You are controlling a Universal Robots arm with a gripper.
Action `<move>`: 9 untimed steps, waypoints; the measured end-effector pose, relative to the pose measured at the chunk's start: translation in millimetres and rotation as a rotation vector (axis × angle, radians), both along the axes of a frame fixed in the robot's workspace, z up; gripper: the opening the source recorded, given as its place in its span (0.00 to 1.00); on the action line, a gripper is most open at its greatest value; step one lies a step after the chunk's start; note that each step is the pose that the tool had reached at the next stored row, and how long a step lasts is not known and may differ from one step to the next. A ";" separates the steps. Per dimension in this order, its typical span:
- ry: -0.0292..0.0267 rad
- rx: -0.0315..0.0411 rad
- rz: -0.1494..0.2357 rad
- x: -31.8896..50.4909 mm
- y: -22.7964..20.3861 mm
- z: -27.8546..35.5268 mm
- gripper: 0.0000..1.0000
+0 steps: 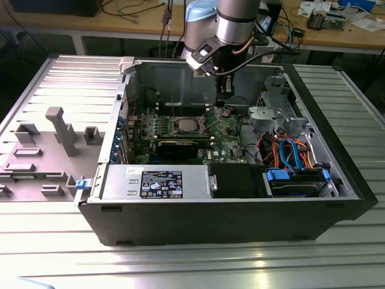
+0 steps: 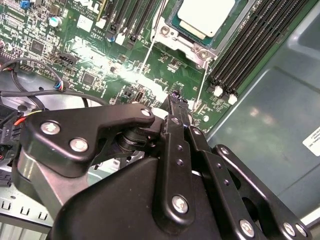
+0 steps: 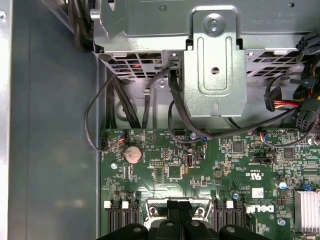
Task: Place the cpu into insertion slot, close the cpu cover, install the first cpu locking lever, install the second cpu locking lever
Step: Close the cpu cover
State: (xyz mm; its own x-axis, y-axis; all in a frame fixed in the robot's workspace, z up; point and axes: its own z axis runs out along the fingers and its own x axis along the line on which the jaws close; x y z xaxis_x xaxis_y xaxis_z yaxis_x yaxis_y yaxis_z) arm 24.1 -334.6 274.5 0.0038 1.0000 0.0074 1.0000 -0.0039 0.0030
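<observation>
I had the claw [image 2: 175, 100] down inside the open computer case [image 1: 210, 211], its fingers drawn together with nothing between them, so far as I could judge from both wrist views. Held shut like that it made one narrow tip, which I reckoned suited pushing rather than gripping. The tip hung just over the green motherboard [image 2: 90, 60], near the free end of one of the two thin wire levers [image 2: 202, 86].

Both levers stood loose and unlatched, so nothing was locked down. Just past them the one cpu [image 2: 206, 14] lay flat and square in the insertion slot [image 2: 174, 22], silvery top upward, seated rather than carried. A dull-metal frame around it I took for the cpu cover [image 2: 186, 44]. I could not tell whether it lay fully down.

Two banks of long black memory slots [image 2: 250, 40] flanked the socket, one on either side. The case lay on its side on the ribbed metal table [image 1: 180, 265], open face up, which gave the arm a straight reach from above.
</observation>
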 end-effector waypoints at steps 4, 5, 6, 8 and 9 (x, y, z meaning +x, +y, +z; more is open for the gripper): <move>0.0000 0.0000 0.000 1.8 0.0 0.0 0.11; 0.0000 0.0001 0.000 2.1 0.0 0.0 0.11; 0.0000 0.0000 0.000 2.8 0.0 0.0 0.11; 0.0000 0.0000 0.000 3.7 0.0 0.0 0.11; 0.0001 0.0000 0.000 4.0 0.0 0.0 0.11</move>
State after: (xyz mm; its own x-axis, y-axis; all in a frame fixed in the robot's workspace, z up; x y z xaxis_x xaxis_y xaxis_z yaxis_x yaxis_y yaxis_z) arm 28.1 -334.6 274.6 0.0039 1.0000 0.0074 1.0000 -0.0039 0.0029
